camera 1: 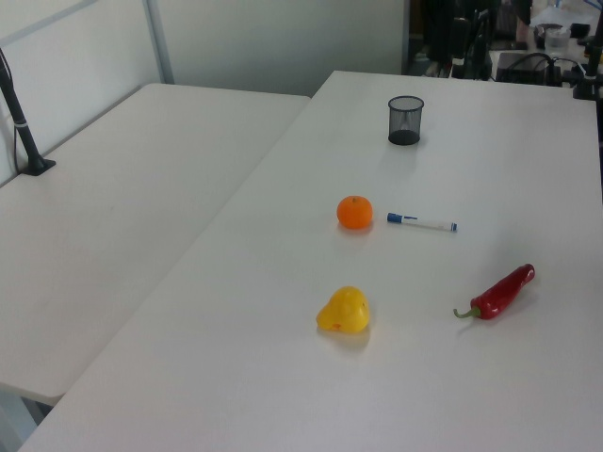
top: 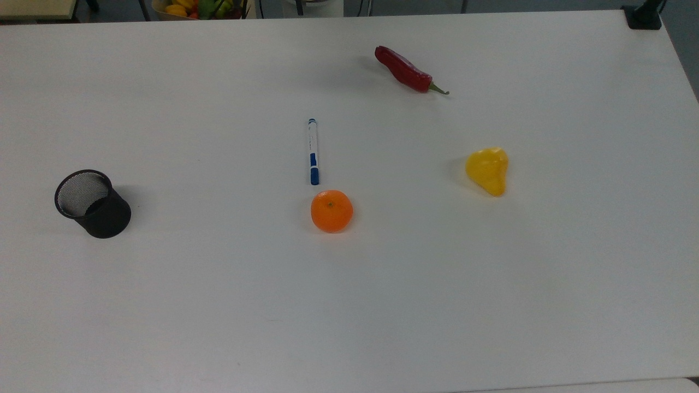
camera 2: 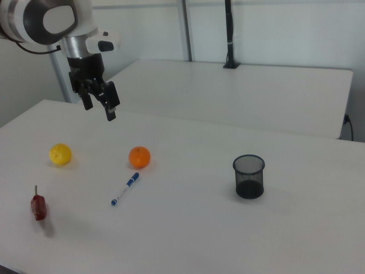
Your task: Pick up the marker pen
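A: Where is the slim white-barrelled marker pen with the blue cap (top: 312,151)?

B: Flat on the white tabletop (top: 491,284), its capped end just beside the round orange fruit (top: 331,210), not touching.

A: And the black two-finger end effector (camera 2: 98,103)?

B: In the right view it hangs high above the tabletop, fingers spread apart, holding nothing.

A: Anything else?

B: A black mesh cup (top: 92,203), a yellow pear-shaped fruit (top: 487,170) and a red chilli pepper (top: 404,70), all well apart.
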{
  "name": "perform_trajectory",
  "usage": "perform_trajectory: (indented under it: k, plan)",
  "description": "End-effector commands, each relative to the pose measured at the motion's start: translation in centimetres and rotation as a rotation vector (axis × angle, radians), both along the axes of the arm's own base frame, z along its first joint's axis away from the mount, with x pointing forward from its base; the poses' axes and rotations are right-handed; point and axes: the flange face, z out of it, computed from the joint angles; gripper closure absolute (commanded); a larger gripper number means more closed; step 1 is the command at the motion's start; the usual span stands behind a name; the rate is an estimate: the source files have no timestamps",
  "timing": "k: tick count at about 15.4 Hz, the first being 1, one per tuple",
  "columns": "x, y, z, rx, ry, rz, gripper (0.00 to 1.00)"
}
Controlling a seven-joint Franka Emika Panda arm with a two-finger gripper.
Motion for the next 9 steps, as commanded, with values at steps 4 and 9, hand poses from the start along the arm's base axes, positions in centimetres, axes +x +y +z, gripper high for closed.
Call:
perform_trajectory:
  k: [4, 9]
  plan:
    - [-0.3, 0.1, 1.0, -0.006, 0.007, 0.048, 0.00]
    - [0.7, -0.7, 0.9, -0.013, -0.054, 0.208, 0.00]
